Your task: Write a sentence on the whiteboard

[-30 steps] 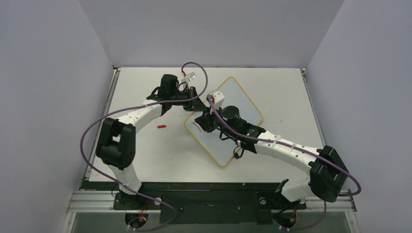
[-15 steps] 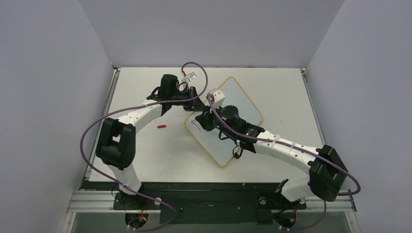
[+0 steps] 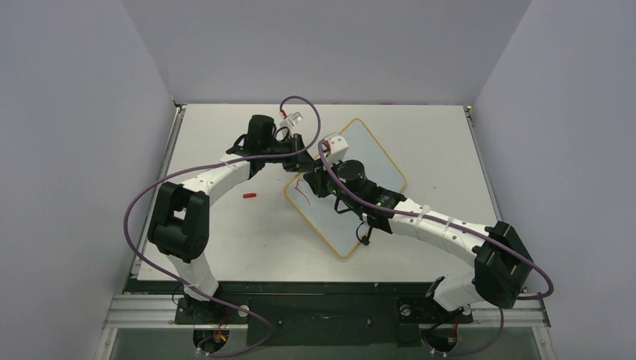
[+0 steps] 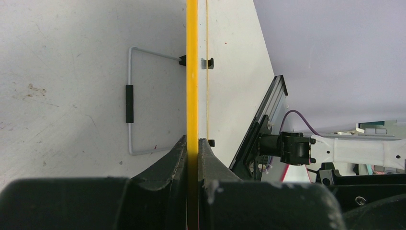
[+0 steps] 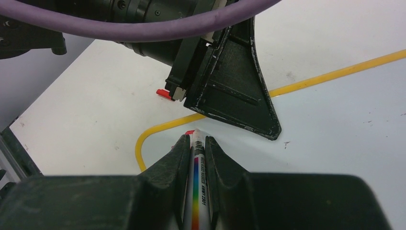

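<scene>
Pinching thin yellow-rimmed whiteboard (image 4: pixel 191 72), slim striped marker (image 5: pixel 197 191)

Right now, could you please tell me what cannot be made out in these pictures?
- The red marks on the whiteboard: top view, too small to read.
- Tip of the marker: right wrist view, hemmed in by the right hand; contact with the board unclear.
- The whiteboard's face: left wrist view, seen edge-on in the left hand.

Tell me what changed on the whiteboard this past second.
The right gripper, shut on the marker, slid slightly toward the far side, and the red stroke on the whiteboard grew longer. The left gripper stayed clamped on its frame; the whiteboard and the small red piece beside it kept their places.
</scene>
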### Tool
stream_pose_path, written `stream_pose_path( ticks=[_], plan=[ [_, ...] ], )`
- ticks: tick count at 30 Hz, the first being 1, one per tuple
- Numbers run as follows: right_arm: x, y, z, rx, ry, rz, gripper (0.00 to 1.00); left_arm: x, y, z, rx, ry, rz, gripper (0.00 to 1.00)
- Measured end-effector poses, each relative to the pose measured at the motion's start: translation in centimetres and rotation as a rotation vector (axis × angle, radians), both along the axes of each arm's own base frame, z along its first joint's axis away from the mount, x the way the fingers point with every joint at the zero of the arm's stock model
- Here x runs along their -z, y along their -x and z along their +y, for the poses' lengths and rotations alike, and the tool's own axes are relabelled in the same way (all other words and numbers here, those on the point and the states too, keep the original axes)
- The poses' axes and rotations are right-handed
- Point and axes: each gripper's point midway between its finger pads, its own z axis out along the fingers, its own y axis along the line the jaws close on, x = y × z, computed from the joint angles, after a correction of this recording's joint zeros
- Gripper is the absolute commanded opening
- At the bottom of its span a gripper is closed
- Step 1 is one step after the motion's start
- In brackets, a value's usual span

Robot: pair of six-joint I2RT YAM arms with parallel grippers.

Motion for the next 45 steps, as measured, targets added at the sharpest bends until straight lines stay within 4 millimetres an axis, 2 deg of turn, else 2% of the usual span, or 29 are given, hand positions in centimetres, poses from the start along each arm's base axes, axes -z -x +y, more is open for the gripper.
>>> stream_pose_path(
  ticks=[10, 22, 45],
  plan=[
    [0.3, -0.5, -1.0, 0.048, 0.013, 0.002, 0.00, 0.0, 0.0, 0.0, -0.001, 0.000, 0.001, 0.00],
    [1.7, 0.7, -2.3, 0.054, 0.026, 0.037, 0.00, 0.0, 0.0, 0.0, -0.001, 0.000, 0.003, 0.00],
    [1.8, 3.5, -0.1, -0.095, -0.021, 0.092, 0.00, 0.0, 0.0, 0.0, -0.001, 0.000, 0.003, 0.00]
  ],
)
